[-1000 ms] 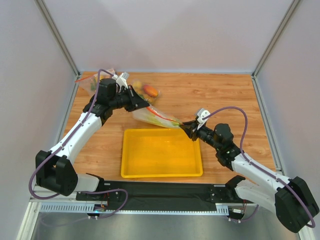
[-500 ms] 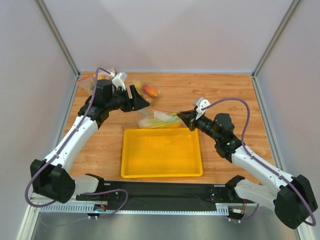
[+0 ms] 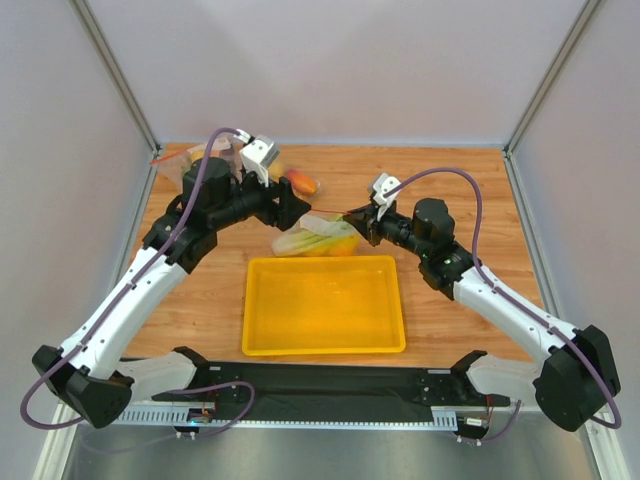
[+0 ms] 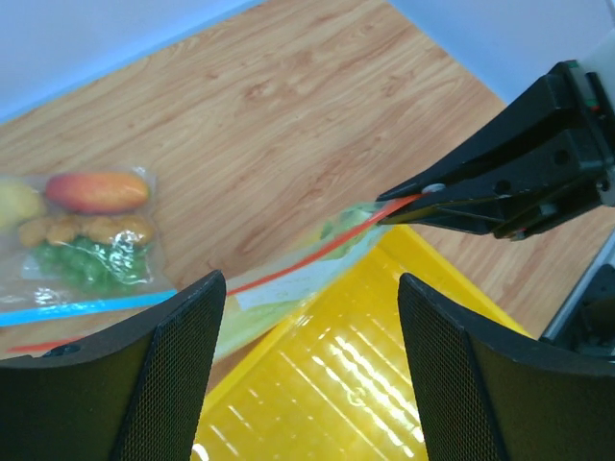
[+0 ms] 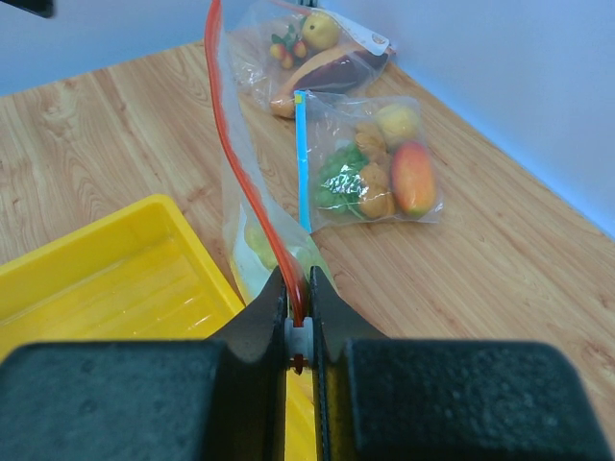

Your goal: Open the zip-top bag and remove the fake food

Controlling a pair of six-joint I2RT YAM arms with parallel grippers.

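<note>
right hand (image 5: pixel 298 293) clamped on red zip strip (image 5: pixel 242 178) of bag (image 3: pixel 318 238) above tray (image 3: pixel 256 340) far rim; left hand (image 4: pixel 312 283) spread wide, empty.

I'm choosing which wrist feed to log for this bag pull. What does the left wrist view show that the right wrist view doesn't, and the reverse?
Only the left wrist view shows the right gripper from outside, pinching the red strip of the zip-top bag. It also shows the left gripper, its own fingers standing wide apart.

Only the right wrist view shows a third bag near the wall, holding a dark purple piece.

Both show the zip-top bag, the yellow tray and the blue-strip bag.
</note>
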